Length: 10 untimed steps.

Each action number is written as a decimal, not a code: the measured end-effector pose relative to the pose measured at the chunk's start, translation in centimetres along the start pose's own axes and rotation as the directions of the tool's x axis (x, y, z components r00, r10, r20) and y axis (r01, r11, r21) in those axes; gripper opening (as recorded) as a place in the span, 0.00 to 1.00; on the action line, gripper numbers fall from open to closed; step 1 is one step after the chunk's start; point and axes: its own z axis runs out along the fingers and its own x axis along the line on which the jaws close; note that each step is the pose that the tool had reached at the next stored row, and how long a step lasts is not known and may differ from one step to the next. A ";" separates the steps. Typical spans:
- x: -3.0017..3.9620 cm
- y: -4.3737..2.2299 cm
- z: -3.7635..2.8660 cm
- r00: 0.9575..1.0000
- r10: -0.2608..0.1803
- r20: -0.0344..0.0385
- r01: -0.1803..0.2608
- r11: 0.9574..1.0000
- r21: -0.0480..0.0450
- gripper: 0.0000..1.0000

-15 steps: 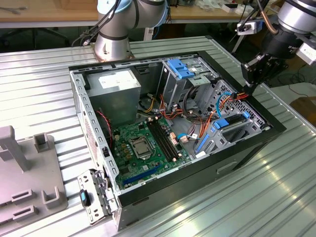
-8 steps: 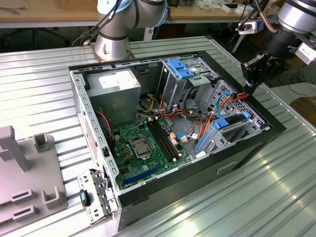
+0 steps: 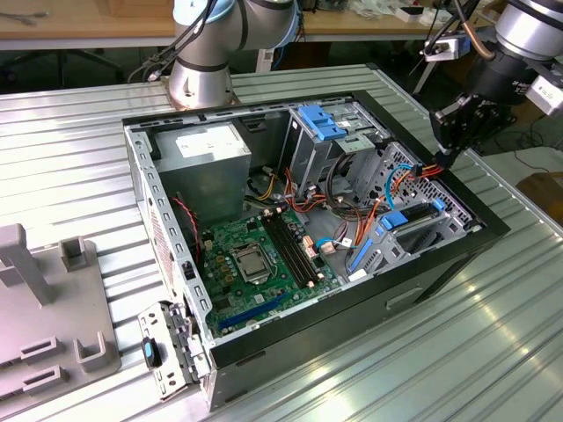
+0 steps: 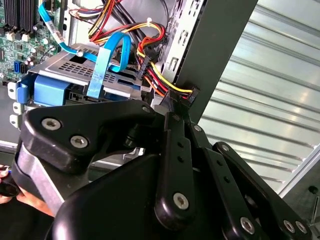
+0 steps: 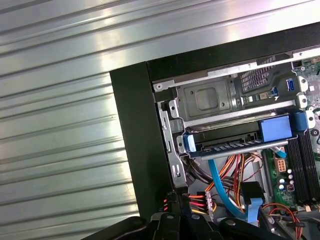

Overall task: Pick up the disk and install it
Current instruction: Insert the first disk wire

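Disk (image 5: 225, 136) seated in its blue-railed bay inside the case (image 5: 135, 130); gripper (image 4: 175, 112) pinches the power plug (image 4: 189, 94) at the rim; best to hold it square, wires slack and untwisted.

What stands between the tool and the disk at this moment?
Cables do. A bundle of red, yellow and black wires lies right at the tool, by the case wall. A blue flat cable runs through the space between the tool and the disk.
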 end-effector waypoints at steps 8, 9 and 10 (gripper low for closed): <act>0.06 -0.01 0.00 1.000 0.000 0.000 0.000 1.000 0.000 0.25; 0.10 -0.02 0.01 1.000 0.000 0.000 0.000 1.000 0.000 0.25; 0.10 -0.02 0.01 1.000 0.000 0.000 0.000 1.000 0.000 0.25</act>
